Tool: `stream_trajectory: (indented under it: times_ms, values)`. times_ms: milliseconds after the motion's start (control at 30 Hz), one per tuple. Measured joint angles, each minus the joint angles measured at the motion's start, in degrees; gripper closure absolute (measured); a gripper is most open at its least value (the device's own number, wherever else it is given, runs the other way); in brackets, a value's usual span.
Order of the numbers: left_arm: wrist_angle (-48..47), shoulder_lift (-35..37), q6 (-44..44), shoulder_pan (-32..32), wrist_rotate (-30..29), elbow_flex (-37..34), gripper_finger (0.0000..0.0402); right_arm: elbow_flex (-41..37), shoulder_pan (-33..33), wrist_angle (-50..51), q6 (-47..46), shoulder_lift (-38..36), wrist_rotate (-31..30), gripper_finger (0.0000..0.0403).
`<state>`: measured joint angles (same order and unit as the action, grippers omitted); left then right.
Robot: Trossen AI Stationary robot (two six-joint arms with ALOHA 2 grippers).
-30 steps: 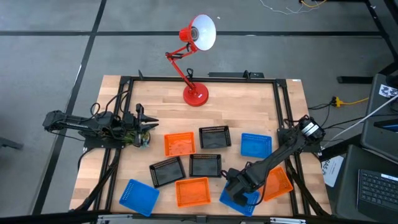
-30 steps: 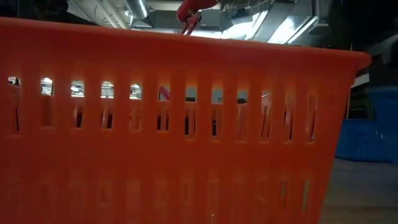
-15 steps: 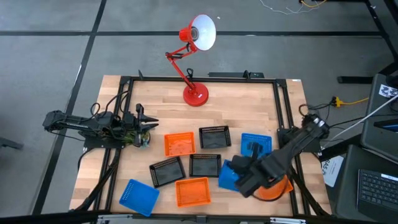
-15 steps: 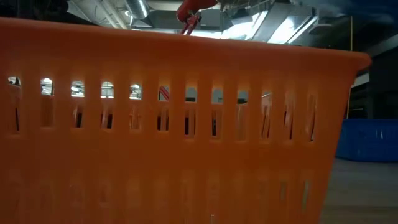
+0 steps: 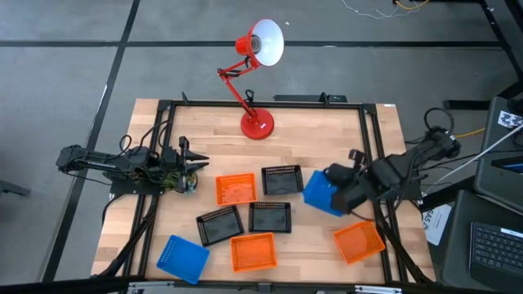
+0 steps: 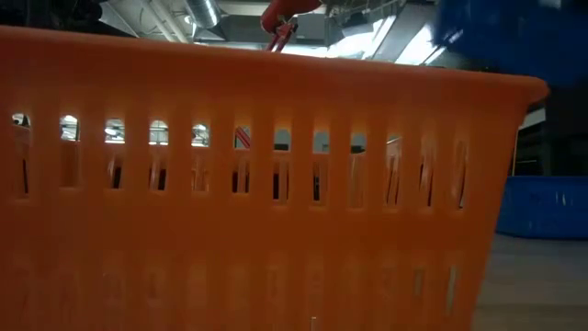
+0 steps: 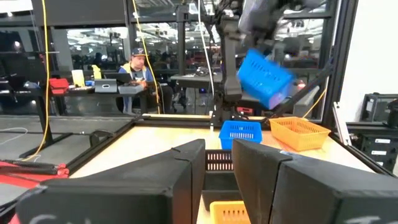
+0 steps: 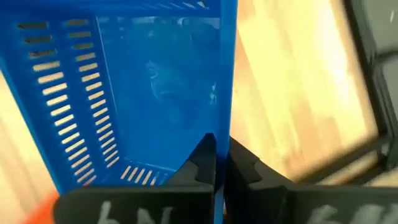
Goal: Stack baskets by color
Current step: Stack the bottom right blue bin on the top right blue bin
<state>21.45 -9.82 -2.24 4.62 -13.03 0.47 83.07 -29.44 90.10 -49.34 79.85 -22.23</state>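
My right gripper (image 5: pixel 339 194) is shut on a blue basket (image 5: pixel 321 193) and holds it in the air over the right part of the table. In the left wrist view this basket (image 7: pixel 266 77) hangs tilted above a second blue basket (image 7: pixel 239 132) that stands on the table. A third blue basket (image 5: pixel 181 258) lies near the front left. Three orange baskets (image 5: pixel 235 189) (image 5: pixel 253 251) (image 5: pixel 358 242) and three black ones (image 5: pixel 282 180) (image 5: pixel 219 224) (image 5: pixel 270 216) lie flat on the wood. My left gripper (image 5: pixel 198 163) waits at the left, open by a narrow gap, with nothing in it. My right gripper pinches one side wall of the blue basket at its rim (image 8: pixel 225 134), one finger (image 8: pixel 202 160) inside the basket and one outside. The fingers slant down from above. The basket is lifted clear of the table and hangs tilted below the fingers.
A red desk lamp (image 5: pixel 255 122) stands at the far middle of the table. A black frame (image 5: pixel 163 110) runs along the table's edges. In the low view the wall of an orange basket (image 6: pixel 257 184) fills nearly the whole picture. Bare wood lies between the lamp and the baskets.
My right gripper has risen from the table's near right and gone toward the far edge, carrying the blue basket with it. The basket has come clear of the table, has tipped, and now hangs over the other blue basket. The orange basket at the near right is uncovered.
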Motion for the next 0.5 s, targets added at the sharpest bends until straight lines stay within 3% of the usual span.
stream_trajectory:
  times_ms: [267, 500]
  values:
    - [0.0, 0.0, 0.0, 0.0, 0.0, 0.0, 0.0328, -13.8, 4.9, -0.1, 2.6, -6.6, 11.1, 0.0401]
    - [0.0, 0.0, 0.0, 0.0, 0.0, 0.0, 0.0328, -16.7, 8.3, -0.2, 12.5, -5.2, 11.5, 0.0401]
